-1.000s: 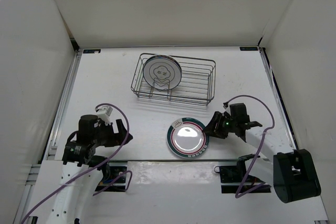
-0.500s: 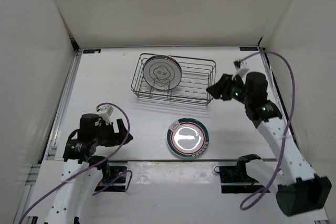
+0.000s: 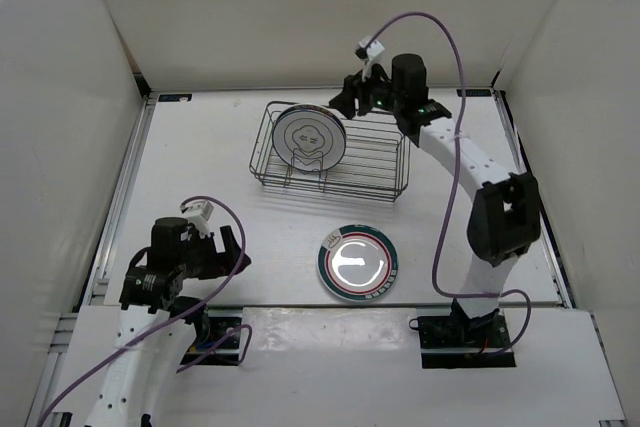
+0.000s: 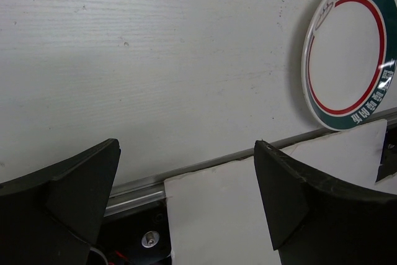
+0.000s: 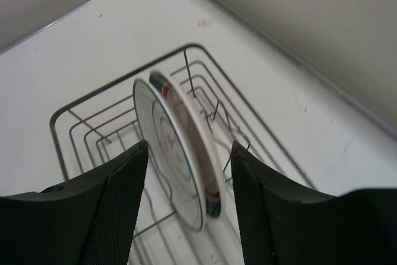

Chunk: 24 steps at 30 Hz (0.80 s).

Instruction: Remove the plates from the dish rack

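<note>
Spanning the floor of the white enclosure, the bench carries the dish rack at its far middle. Two plates stand on edge in the rack's left end. The top camera shows only the silvery-grey plate, face-on. The right wrist camera looks along the pair and also shows a second plate close behind it, white with red at its edge.

The teal-banded plate, with its thin red ring, lies flat on the bench towards the near edge, well apart from the rack. The left wrist camera catches it at the upper right, just beyond a metal rail along the bench's near edge.

The right tool hangs over the rack's far left side, above the standing plates. Its jaws are partly open and hold nothing. In its own camera both plates appear in the gap between its dark fingers, with no contact visible.

The left tool sits low over bare bench at the near left, jaws spread wide, empty and touching nothing.
</note>
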{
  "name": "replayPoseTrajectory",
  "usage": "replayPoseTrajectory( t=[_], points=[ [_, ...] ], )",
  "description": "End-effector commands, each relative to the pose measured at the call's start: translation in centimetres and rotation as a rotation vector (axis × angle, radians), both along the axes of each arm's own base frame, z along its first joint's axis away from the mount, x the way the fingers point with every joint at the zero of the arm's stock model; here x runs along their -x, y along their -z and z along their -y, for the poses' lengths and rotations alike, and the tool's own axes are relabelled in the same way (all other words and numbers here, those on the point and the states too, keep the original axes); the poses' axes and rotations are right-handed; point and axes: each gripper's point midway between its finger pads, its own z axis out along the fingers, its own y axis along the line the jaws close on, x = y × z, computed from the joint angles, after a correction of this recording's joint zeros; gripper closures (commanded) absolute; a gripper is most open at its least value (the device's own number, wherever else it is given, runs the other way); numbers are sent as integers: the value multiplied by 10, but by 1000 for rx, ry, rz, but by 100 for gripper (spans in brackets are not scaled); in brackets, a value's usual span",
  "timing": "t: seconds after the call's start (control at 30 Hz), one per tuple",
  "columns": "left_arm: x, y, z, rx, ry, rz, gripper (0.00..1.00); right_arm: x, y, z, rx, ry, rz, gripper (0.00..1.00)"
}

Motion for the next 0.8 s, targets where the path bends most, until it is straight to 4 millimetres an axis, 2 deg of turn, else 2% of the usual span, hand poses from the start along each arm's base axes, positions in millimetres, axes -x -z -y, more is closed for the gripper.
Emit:
replayPoseTrajectory(
  t=[0.0,0.07,0.1,0.13,0.17,0.2,0.23,0.3,0.33,0.4,0.47,0.63,0.7,0.73,0.77],
  points=[
    [-1,2,-2,-8,-13,-40,0,-15,-25,-24,63,-102,191,40],
    [-1,3,-2,-9,-12,-41,0,-16,-29,-34,79,-120,210,40],
    [-2,2,-2,-9,-14,-36,0,-21,-15,-42,90,-132,189,39],
    [-2,2,-3,-11,-14,-32,0,-21,-23,-48,92,-145,223,39],
    [-3,2,-2,-9,-12,-30,0,-21,-2,-49,123,-154,174,39],
    [-3,1,-2,-7,-11,-24,0,-21,-1,-53,128,-158,178,39],
    [-3,2,-2,-7,-10,-22,0,-23,12,-56,153,-169,179,39],
    [-3,2,-2,-8,-13,-24,0,-23,21,-61,171,-173,174,39],
    [-3,2,-2,-8,-15,-25,0,-23,34,-65,195,-184,165,39],
    [-3,2,-2,-7,-12,-25,0,-24,40,-66,217,-179,166,39],
    [-4,1,-2,-6,-10,-25,0,-27,56,-67,244,-177,153,39],
    [-3,3,-1,-4,-11,-33,0,-30,73,-66,282,-160,136,39],
    [-4,2,-2,-5,-12,-27,0,-31,76,-65,288,-155,133,45],
    [-4,2,-2,-5,-14,-31,0,-31,78,-65,294,-149,132,54],
    [-4,3,-2,-6,-15,-32,0,-31,78,-65,296,-148,133,60]
  ],
)
